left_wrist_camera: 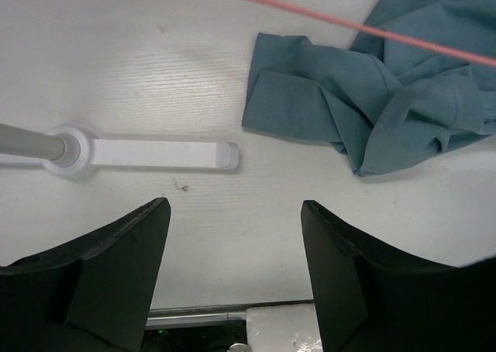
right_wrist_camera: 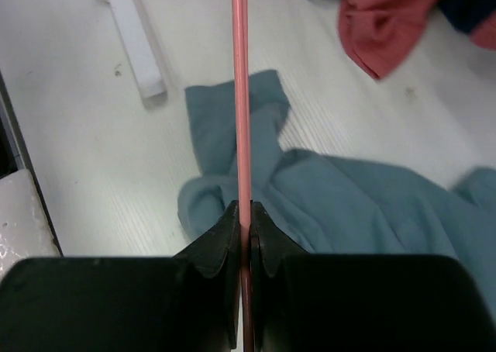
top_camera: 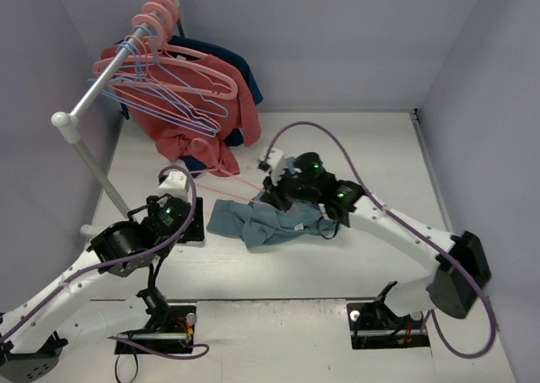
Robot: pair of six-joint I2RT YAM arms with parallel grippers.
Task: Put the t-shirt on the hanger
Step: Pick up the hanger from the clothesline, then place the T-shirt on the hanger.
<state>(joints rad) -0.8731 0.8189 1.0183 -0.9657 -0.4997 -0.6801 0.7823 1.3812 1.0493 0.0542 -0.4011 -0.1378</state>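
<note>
Teal-grey cotton, the t-shirt (top_camera: 270,221) lies crumpled in a loose heap on the white table (top_camera: 354,147), around the middle, between the two arms. The right gripper (top_camera: 283,193) is over the shirt's far edge, its fingers pinched tight on a thin bar of the pale pink hanger (top_camera: 245,186). In the right wrist view the bar runs straight out from the closed jaws and passes over the shirt; whether it touches the cloth cannot be told. The left gripper (top_camera: 187,223) is just left of the shirt with its fingers spread wide, grasping nothing, above bare table near the white foot of the clothes rack (left_wrist_camera: 155,152). On the far left the rack's rail (top_camera: 101,79) carries salmon-pink hangers (top_camera: 181,67) and lavender hangers (top_camera: 169,105), a coral-red shirt (top_camera: 202,138) and a dark navy garment (top_camera: 240,71) behind it
</note>
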